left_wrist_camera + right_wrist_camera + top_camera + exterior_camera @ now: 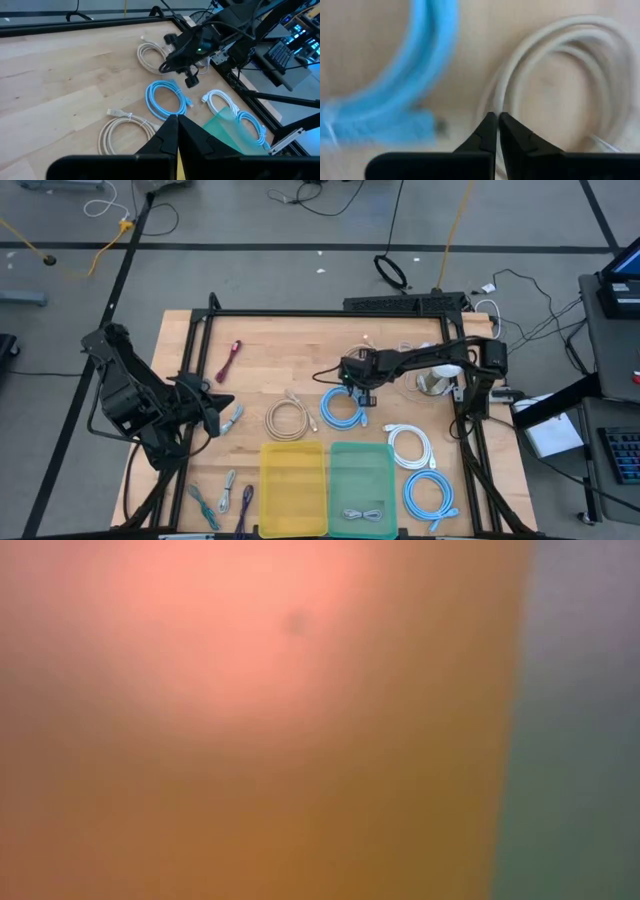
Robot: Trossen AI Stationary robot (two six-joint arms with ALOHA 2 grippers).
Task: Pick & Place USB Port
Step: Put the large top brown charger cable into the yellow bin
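Across low view, orange-green blur only; right gripper (352, 392) shut

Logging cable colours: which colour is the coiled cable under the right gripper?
Light blue coiled cable; the high view shows it best.

Bare counter (270, 365) is seen across the far middle, between the purple cable (229, 360) and the right arm. The centre is crowded: beige coil (287, 418), blue coil (342, 409) and white coil (410, 446) lie close together. The right end effector (364, 395), pressed closed, is lowered at the blue coil's far edge. The near edge is blocked by the yellow bin (292, 476) and green bin (361, 476), set side by side.
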